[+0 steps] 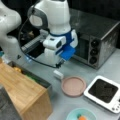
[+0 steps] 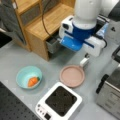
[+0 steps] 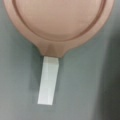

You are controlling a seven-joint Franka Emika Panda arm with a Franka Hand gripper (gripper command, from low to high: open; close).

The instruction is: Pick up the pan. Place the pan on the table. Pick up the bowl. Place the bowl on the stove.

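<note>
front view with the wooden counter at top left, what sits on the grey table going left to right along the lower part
In that front view: teal bowl holding a small orange item → white stove with black top → pink pan, with its white stub handle lying on the table under the gripper → steel toaster oven.

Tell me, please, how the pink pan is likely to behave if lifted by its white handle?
The pan looks stiff and shallow, so it probably keeps its shape. Gripped by the short handle at one edge, it may droop or swing. Lying flat on the table, it seems unlikely to roll.
</note>
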